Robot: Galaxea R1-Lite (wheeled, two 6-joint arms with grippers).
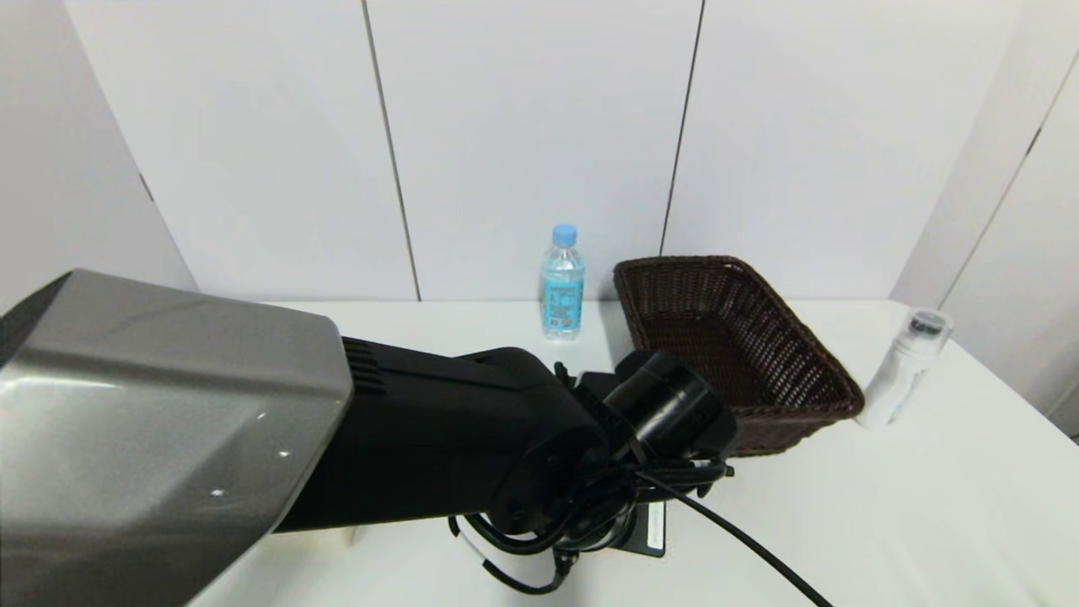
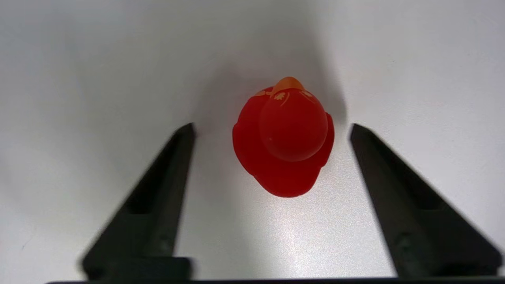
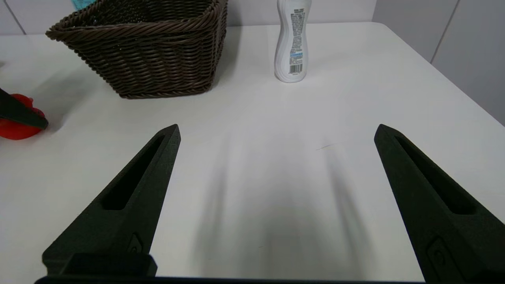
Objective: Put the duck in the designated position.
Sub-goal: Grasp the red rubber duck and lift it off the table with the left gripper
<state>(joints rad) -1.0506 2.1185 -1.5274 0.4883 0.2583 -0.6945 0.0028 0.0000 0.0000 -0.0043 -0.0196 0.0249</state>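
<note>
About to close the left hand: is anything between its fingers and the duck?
Nothing visible. The left hand is open around the duck, with only bare white table in both gaps.

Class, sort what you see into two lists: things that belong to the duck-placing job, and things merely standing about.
Belongs to the job:
- duck, standing on the white table
- left gripper, fingers open either side of the duck

Standing about:
- basket
- water bottle
- white bottle
- right gripper, open and idle
</note>
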